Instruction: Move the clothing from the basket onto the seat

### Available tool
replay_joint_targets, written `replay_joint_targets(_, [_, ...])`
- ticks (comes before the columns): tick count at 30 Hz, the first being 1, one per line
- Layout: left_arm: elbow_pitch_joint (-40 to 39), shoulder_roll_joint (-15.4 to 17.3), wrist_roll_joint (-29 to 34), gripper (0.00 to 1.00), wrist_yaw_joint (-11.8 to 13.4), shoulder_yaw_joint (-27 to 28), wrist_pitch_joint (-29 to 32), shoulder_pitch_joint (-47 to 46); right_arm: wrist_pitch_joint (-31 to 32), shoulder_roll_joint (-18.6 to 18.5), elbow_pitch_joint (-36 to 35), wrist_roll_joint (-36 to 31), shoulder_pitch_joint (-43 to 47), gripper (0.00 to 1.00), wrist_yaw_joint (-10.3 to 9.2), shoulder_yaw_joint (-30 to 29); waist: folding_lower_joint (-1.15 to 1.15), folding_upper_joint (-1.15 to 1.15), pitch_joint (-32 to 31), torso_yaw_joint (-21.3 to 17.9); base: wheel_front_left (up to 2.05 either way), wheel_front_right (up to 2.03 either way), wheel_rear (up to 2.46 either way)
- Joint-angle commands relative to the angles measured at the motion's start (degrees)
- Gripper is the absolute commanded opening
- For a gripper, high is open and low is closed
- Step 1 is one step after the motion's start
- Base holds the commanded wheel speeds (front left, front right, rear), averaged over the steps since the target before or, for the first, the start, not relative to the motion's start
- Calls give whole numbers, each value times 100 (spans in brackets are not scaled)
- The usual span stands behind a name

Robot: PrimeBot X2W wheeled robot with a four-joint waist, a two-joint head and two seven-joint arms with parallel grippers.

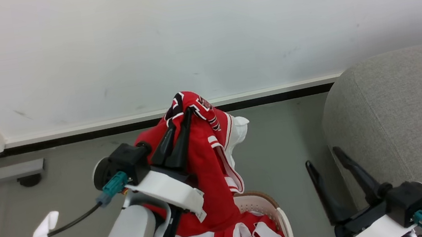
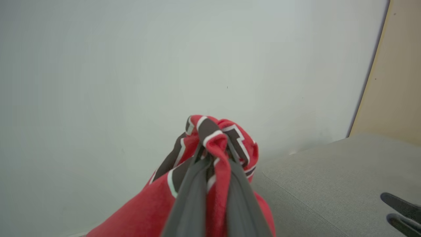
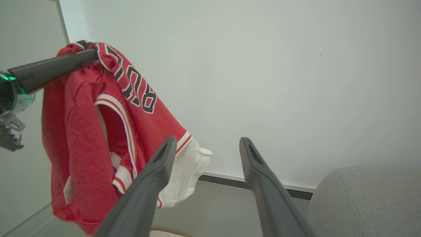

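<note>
While the left tool (image 1: 183, 118) clenches a fold of red clothing (image 1: 205, 169), holding it high over the near basket (image 1: 280, 212), seemingly to pull it clear, more lies inside; the right tool (image 1: 322, 156) stands released beside the grey seat (image 1: 409, 115) at right.

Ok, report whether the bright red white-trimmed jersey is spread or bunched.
Bunched: left end effector pinches the jersey by a gathered fold; rest droops crumpled.

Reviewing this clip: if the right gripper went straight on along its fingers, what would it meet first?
Likely the white wall: the open right gripper aims at it, between the hanging clothing and the seat. The garment's white hem hangs near one finger and might brush it; depth is unclear.
</note>
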Motion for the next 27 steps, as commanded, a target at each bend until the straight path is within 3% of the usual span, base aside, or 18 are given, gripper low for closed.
replay_joint_targets(1, [-54,44,-89,0,-13,-10,19,57,-19,-54,21,45,-3,100,-12,61,0,0,6,7,0,0,0])
replay_joint_targets(8, [-129,45,-155,0,-12,-100,38,77,-18,-294,214,195,-194,100,-12,839,0,0,34,66,0,0,0])
replay_joint_targets(17, [-380,-88,-330,0,-13,-648,76,159,-19,-543,925,396,-794,100,-12,1800,0,0,17,302,0,0,0])
replay_joint_targets(27, [-644,-158,-574,0,2,-1369,160,244,-10,-424,1937,795,-1461,100,-12,2478,0,0,-79,824,0,0,0])
